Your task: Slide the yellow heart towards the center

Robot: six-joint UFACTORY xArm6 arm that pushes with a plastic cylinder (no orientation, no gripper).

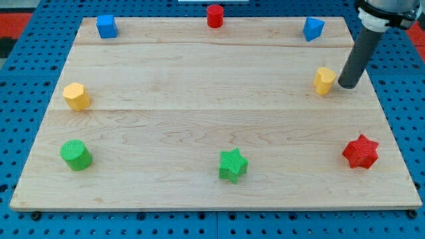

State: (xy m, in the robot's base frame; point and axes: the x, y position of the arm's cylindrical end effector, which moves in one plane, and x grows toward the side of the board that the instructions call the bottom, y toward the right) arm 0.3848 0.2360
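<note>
The yellow heart (324, 80) lies near the board's right edge, in the upper half of the view. My tip (346, 85) stands just to the heart's right, very close to it or touching it. The dark rod slants up from there to the view's top right corner. A second yellow block, a hexagon (76, 96), lies near the left edge.
A blue cube (106, 26), a red cylinder (214, 15) and a blue triangular block (313, 28) lie along the top edge. A green cylinder (76, 155), a green star (232, 165) and a red star (360, 151) lie along the bottom. The wooden board (199, 86) rests on a blue surface.
</note>
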